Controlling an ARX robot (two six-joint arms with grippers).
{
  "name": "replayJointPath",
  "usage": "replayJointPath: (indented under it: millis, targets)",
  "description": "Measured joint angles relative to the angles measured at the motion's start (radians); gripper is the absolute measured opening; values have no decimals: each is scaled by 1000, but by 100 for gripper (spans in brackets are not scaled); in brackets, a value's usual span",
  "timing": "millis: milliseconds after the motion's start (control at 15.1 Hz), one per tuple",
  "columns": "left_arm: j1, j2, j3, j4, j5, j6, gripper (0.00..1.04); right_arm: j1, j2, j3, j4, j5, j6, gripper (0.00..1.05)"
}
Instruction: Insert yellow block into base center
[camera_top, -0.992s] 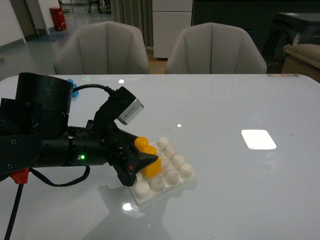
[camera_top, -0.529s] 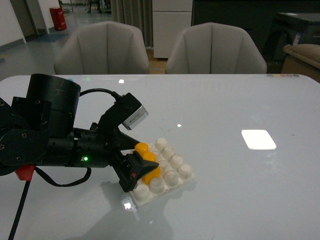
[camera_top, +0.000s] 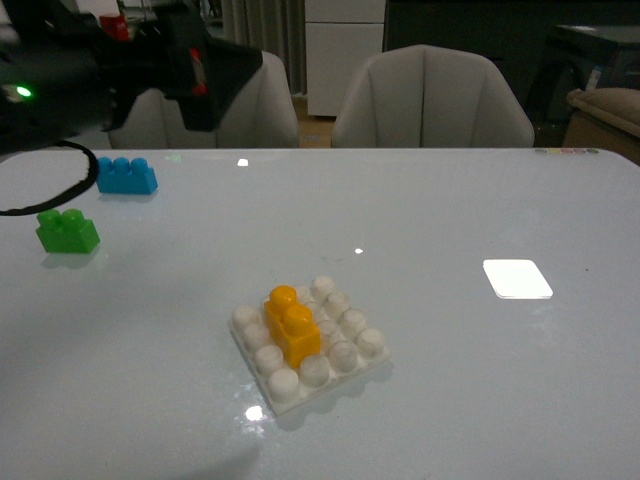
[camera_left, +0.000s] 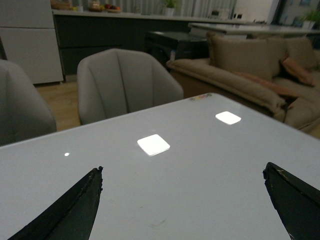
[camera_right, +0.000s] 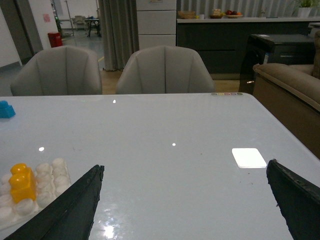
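The yellow block (camera_top: 292, 325) stands on the middle studs of the white base (camera_top: 371, 343), near the table's front centre. Nothing holds it. My left gripper (camera_top: 222, 82) is raised high at the far left, well away from the base. In the left wrist view it (camera_left: 182, 170) is open and empty over bare table. My right gripper (camera_right: 185, 165) is open and empty above the table. The yellow block (camera_right: 21, 181) and the base (camera_right: 50, 172) show at the edge of the right wrist view, off to one side of the right gripper. The right arm is not in the front view.
A blue three-stud brick (camera_top: 126, 176) and a green two-stud brick (camera_top: 68, 230) lie at the far left of the table. A bright white patch (camera_top: 516, 278) is on the right. Two grey chairs (camera_top: 430, 100) stand behind the table.
My left gripper has let go of the yellow block and lifted up and away to the far left. The block stays seated on the base. The blue and green bricks are now uncovered.
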Motion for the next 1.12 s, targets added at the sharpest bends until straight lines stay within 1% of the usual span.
replayJointPath:
  millis: [66,198,264,331,397,463,529,595,661,727,1124]
  targets:
    - [0,-15,-13,7,-1,-8,98,0,0,0,0,0,0,98]
    - [3,-209,-157,27,-46,-55,98,0,0,0,0,0,0,98]
    - [-23,-369,-226,-151,-293,-7,86,0,0,0,0,0,0,98]
    - [-6,-533,-327,-278,-475,47,74,0,0,0,1,0,0,98]
    - [44,-666,-411,-364,-560,72,63,0,0,0,0,0,0,98]
    - [96,-805,-491,-417,-570,85,50,0,0,0,0,0,0,98]
    - [100,-887,-533,-409,-562,92,39,0,0,0,0,-1,0,98]
    - [99,-934,-553,-400,-544,97,28,0,0,0,0,0,0,98]
    - [132,-968,-586,-402,-488,98,16,0,0,0,0,0,0,98]
    - [175,-993,-627,-417,-468,99,3,0,0,0,0,0,0,98]
    - [178,-1192,-741,-500,-464,99,2,0,0,0,0,0,0,98]
